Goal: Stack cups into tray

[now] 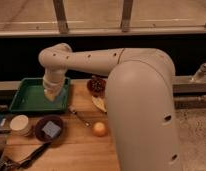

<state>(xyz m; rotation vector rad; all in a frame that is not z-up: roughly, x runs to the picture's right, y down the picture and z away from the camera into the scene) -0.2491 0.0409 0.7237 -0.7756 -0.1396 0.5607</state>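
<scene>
Camera view | 1 tray (27, 96) | 1 cream cup (19, 124) outside tray | tool (51, 93) over tray's right end, opening: cannot tell

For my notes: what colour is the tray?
The tray is green, clear in the camera view; the gripper hangs over its right part.

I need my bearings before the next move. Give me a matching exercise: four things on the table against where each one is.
Things:
1 gripper
2 cream cup
3 orange ball
4 fruit bowl

Places:
A left of the brown bowl
B over the tray, right end
C right of the tray, towards the table's back
D right of the brown bowl, past the spoon

Pairs: 1-B, 2-A, 3-D, 4-C
</scene>
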